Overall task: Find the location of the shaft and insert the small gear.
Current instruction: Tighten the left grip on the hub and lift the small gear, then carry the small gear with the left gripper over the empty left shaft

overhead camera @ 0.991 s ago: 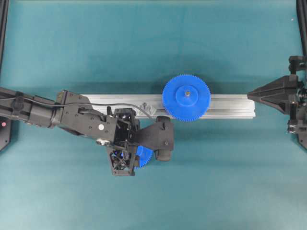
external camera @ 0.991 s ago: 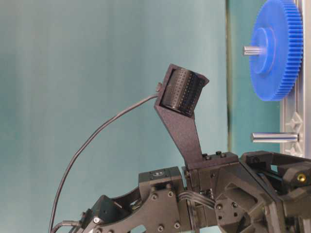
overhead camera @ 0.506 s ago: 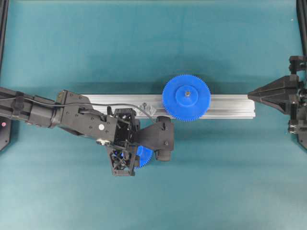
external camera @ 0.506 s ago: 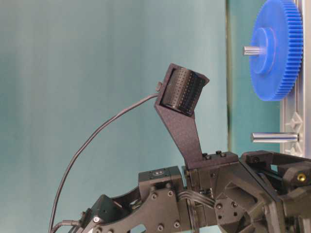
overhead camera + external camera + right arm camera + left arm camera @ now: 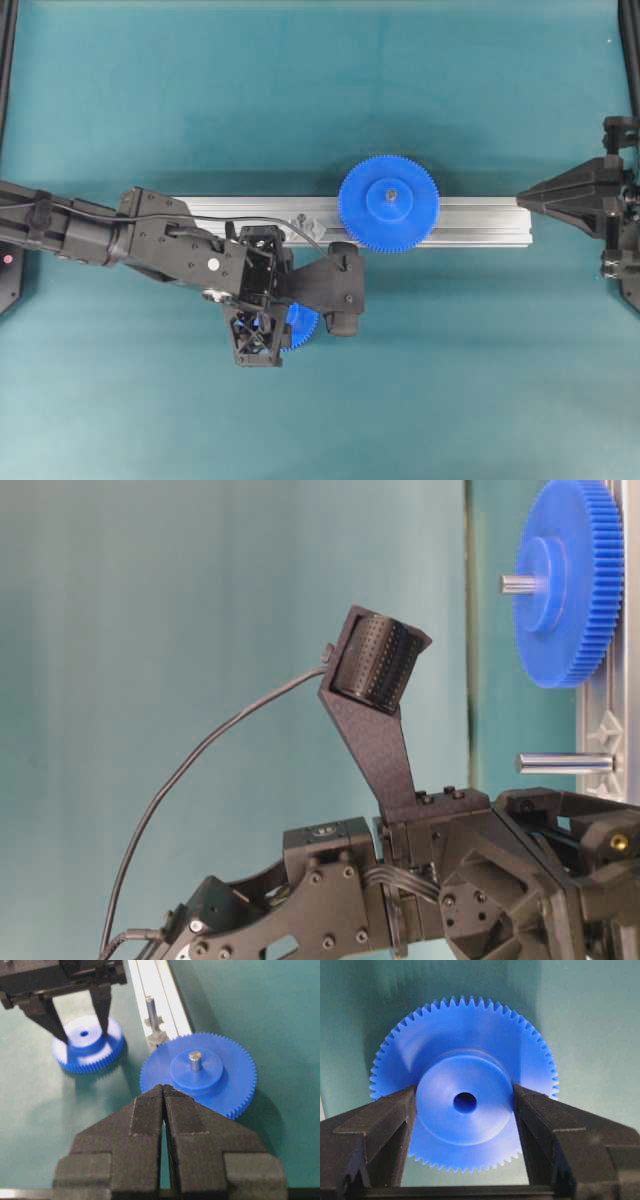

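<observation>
1. Overhead view: a teal bench [image 5: 480,90] carries a long aluminium rail [image 5: 470,222] across the middle of the frame. A large blue gear [image 5: 388,203] sits on the rail right of centre. The left tool [image 5: 262,335] hangs below the rail at lower left of centre, over the small gear [image 5: 303,323], which lies flat on the bench. The right tool [image 5: 522,200] hovers near the right end of the rail.

2. Table-level view: the shaft [image 5: 565,763], a bare silvery peg, juts from the rail at the right edge, below the large gear.

3. Left wrist view: the small gear fills the centre. The left tool's fingers [image 5: 390,1125] flank its raised hub, touching or nearly so, pinching it.

4. Right wrist view: the right tool's fingers [image 5: 145,1125] are pressed together, empty. The free shaft stands at upper centre, beside the large gear.

5. Judgement: grip the hub squarely, lift the gear level, then centre its hole over the peg before lowering, so the teeth mesh without jamming.
</observation>
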Available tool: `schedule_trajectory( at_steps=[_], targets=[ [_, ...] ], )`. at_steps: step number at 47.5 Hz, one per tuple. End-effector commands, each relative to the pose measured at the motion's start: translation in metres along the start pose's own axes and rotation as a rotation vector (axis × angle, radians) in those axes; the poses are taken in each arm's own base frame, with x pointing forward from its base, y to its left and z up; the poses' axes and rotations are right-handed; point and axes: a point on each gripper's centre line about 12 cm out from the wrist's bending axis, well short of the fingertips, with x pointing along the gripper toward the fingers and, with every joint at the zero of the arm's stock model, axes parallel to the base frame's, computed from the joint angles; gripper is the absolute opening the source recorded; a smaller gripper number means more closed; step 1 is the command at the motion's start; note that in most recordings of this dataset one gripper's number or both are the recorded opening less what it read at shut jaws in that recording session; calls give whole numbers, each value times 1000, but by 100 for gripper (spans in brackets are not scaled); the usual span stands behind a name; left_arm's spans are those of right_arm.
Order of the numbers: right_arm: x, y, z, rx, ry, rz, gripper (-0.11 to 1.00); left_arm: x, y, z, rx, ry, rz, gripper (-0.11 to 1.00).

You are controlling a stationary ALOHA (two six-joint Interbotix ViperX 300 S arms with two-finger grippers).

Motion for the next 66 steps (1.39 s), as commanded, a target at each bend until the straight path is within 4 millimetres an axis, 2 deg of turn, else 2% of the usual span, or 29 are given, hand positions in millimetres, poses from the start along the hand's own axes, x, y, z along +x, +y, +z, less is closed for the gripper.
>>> schedule_trajectory(
  at_steps=[1,27,32,46,66],
  targets=[
    [1,0,5,10,-13,-1,0,-25,0,14,0,-67,-5,63],
    [1,0,5,10,-14,-1,0,-58,-1,28,1,-55,-1,63],
    [0,0,6,10,-17,0,0,-70,-1,30,2,-48,1,63],
    [0,0,6,10,-17,0,0,-95,5,38,-15,-36,8,63],
    [-1,1,6,10,-26,2,0,-115,18,47,-17,-26,20,63]
  ],
)
